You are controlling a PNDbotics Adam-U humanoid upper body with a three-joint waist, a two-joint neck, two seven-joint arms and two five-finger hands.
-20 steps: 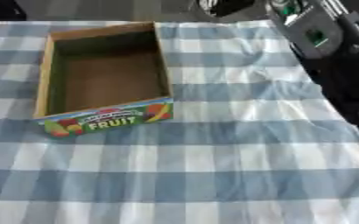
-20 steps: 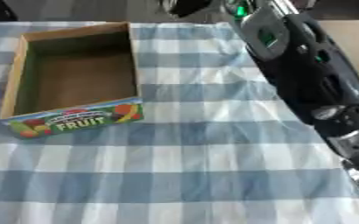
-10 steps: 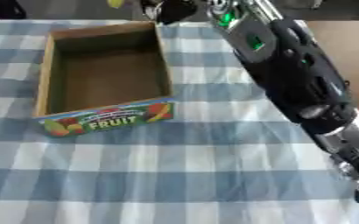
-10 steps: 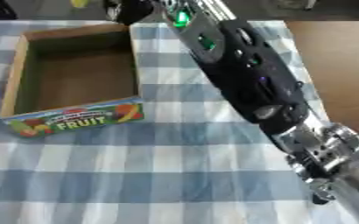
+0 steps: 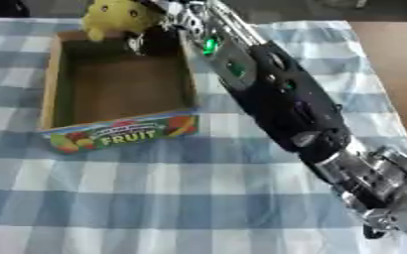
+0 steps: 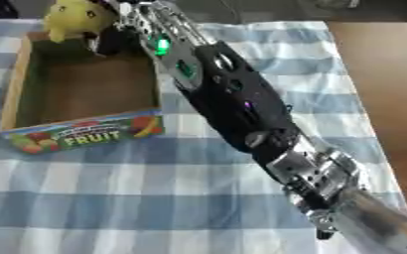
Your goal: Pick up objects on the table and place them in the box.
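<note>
In the upper left of the frame, the right hand (image 5: 159, 31) has its fingers closed around a yellow toy (image 5: 116, 16), above the far edge of the box (image 5: 55, 89).

Right hand (image 5: 159, 27) curled on yellow toy (image 5: 116, 17) above far end of cardboard fruit box (image 5: 120, 131); checked tablecloth (image 5: 155, 198).

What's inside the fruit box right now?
The fruit box shows bare brown floor. A yellow toy sits at its far rim in the right hand; that hand covers the far right corner.
</note>
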